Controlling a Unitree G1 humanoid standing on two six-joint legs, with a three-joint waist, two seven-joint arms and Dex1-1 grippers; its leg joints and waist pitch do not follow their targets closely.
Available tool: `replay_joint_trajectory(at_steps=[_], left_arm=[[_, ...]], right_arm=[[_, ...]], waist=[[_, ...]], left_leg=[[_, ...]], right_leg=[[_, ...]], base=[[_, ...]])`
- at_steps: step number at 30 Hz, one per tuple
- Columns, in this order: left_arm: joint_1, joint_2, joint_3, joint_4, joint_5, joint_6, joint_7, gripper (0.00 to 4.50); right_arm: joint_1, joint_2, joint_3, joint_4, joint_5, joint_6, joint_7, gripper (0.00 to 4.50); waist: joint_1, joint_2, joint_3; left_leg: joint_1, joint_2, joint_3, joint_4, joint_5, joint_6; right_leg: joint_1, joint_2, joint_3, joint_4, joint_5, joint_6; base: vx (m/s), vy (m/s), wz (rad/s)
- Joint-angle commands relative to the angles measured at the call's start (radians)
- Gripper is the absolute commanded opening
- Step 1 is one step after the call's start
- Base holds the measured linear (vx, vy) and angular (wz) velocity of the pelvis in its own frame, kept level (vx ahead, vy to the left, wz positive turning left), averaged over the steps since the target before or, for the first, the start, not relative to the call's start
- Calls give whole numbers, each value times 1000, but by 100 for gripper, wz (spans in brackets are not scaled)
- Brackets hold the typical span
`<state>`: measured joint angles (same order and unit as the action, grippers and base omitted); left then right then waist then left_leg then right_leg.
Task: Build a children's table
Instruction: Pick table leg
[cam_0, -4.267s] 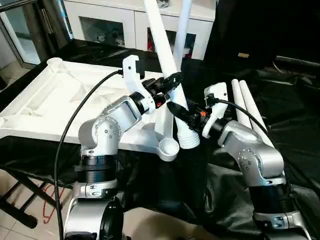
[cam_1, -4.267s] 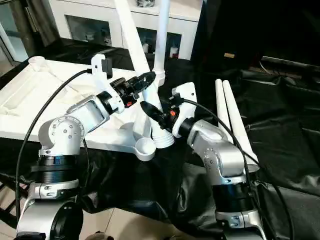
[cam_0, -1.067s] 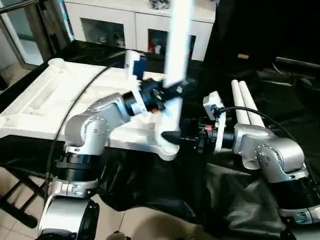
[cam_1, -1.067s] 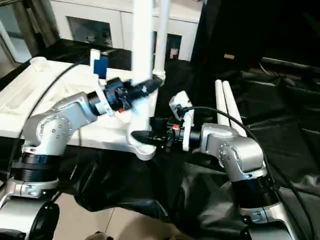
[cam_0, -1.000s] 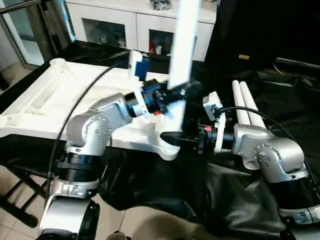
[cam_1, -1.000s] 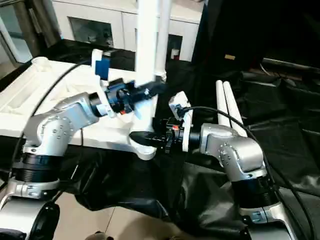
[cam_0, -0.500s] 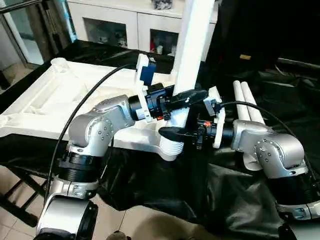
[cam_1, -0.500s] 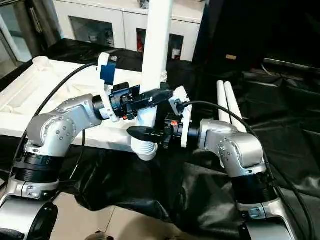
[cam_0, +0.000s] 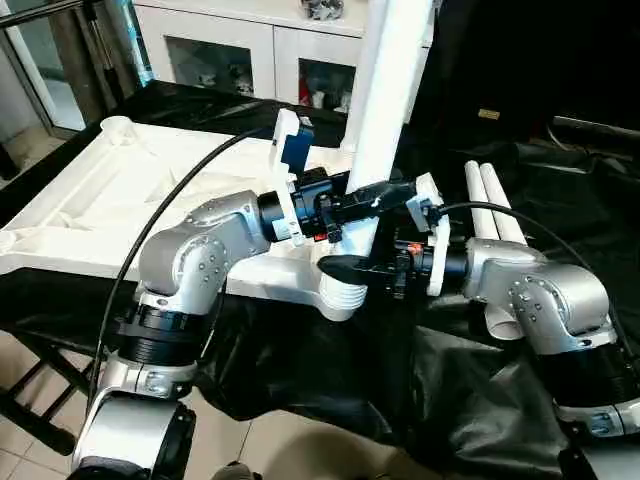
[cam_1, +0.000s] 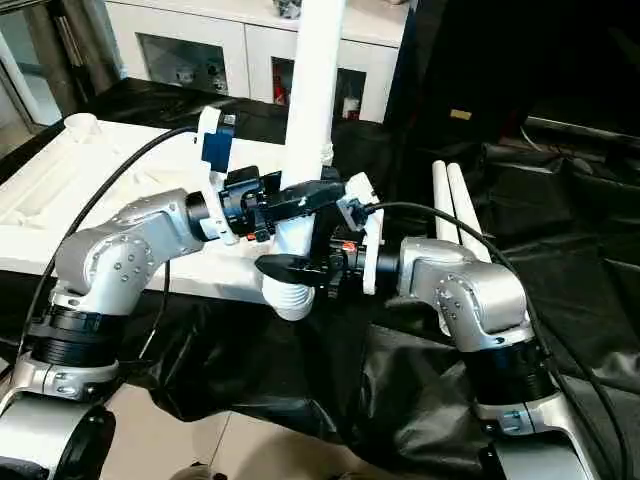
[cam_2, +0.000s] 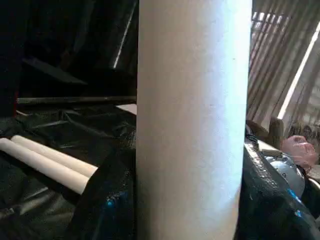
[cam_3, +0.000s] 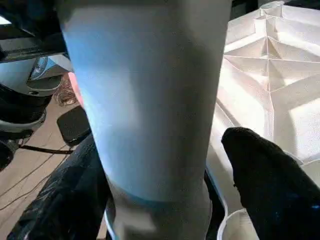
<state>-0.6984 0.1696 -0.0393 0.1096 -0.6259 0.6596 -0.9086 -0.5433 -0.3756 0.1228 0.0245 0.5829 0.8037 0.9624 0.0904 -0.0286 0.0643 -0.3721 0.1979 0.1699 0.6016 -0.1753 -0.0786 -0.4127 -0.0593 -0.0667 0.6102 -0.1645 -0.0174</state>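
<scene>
Jaws around smooth tapered white leg

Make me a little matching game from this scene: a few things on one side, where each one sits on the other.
Things:
1. upright leg
2. two spare legs
3. tabletop
4. cabinet

Places:
A. lying side by side on the black sheet, by the robot's right arm
B. at the back, behind the work
C. underside up, on the robot's left
D. standing at the tabletop's near corner, between both grippers

Pairs: 1-D, 2-A, 3-C, 4-B
</scene>
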Motion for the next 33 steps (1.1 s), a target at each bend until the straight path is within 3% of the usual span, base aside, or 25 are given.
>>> replay_joint_trajectory(at_steps=[1,10,11,19,20,31,32,33], left_arm=[[-9,-7,-14,15,23,-7,17,195],[-9,-6,-23,28,34,-21,11,195],[-6,-5,-24,25,31,-20,7,195],[-1,-13,-17,23,18,-8,6,195],[-1,-13,-17,24,16,-8,6,195],[-13,-17,0,40,16,-8,22,195],[-20,-21,10,45,8,2,32,251],[-23,-24,16,48,2,8,37,265]], right_arm=[[-11,-5,2,-25,2,-9,9,359],[-7,13,-18,-34,29,1,4,359],[-6,15,-24,-36,34,2,3,359],[-6,23,-41,-36,50,10,-2,359],[-5,23,-40,-36,50,10,-1,332],[-2,28,-34,-33,53,12,-8,242],[-1,30,-33,-33,52,12,-10,232],[-1,30,-32,-34,52,12,-11,229]], waist=[[3,-11,-75],[3,-11,-76],[4,-5,-77],[3,-8,-77],[3,-9,-77],[4,-7,-77],[4,-7,-77],[4,-6,-78]], left_leg=[[6,22,-1,-63,-141,13],[5,22,-1,-62,-130,19],[6,23,-2,-62,-129,18],[6,23,-1,-62,-135,15],[6,22,-1,-62,-136,15],[6,23,-1,-62,-131,13],[6,23,-1,-62,-130,13],[7,22,-1,-62,-130,12]], right_leg=[[62,-70,44,-80,-327,-115],[63,-69,44,-76,-289,-132],[63,-70,45,-75,-287,-135],[64,-69,44,-76,-291,-136],[64,-69,44,-77,-294,-135],[64,-69,44,-75,-283,-139],[64,-70,44,-74,-279,-141],[64,-69,44,-73,-275,-143]], base=[[0,0,0],[0,0,0],[0,0,0],[0,0,0],[0,0,0],[0,0,0],[0,0,0],[0,0,0]])
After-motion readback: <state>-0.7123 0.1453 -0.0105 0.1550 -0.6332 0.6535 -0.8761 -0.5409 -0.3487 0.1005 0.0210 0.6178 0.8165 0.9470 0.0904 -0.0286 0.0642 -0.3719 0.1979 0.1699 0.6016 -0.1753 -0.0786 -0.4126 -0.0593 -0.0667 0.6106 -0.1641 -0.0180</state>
